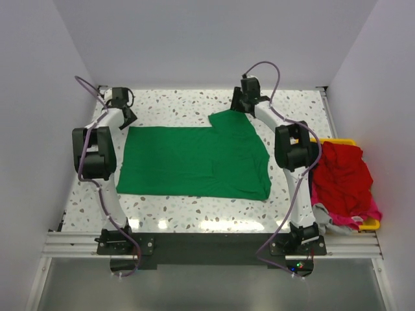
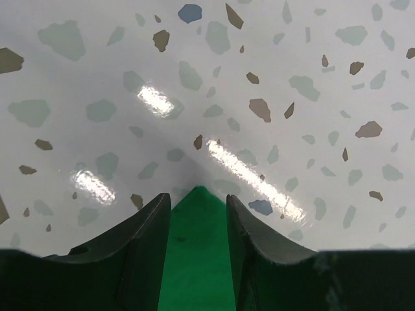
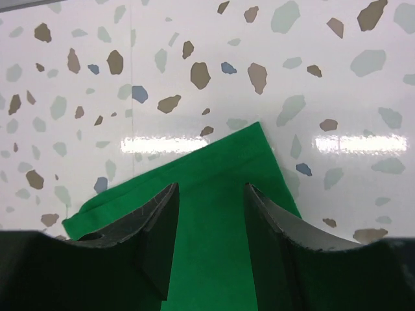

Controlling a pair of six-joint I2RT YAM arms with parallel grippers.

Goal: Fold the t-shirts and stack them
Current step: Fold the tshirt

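Observation:
A bright green t-shirt [image 1: 194, 162] lies spread flat across the middle of the speckled table [image 1: 181, 107]. My left gripper [image 1: 123, 116] is down at its far left corner. In the left wrist view the jaws stand apart around the pointed tip of green cloth [image 2: 198, 259], with the left gripper [image 2: 198, 197] open. My right gripper [image 1: 241, 103] is at the far sleeve. Its jaws also stand apart over the sleeve [image 3: 214, 162], so the right gripper [image 3: 211, 188] is open. A red t-shirt [image 1: 340, 172] lies bunched at the right with a pink one [image 1: 353, 219] under it.
A yellow bin [image 1: 369, 225] at the table's right edge holds the bunched shirts. White walls close in the back and both sides. Both arm bases sit on the black rail [image 1: 207, 243] at the near edge.

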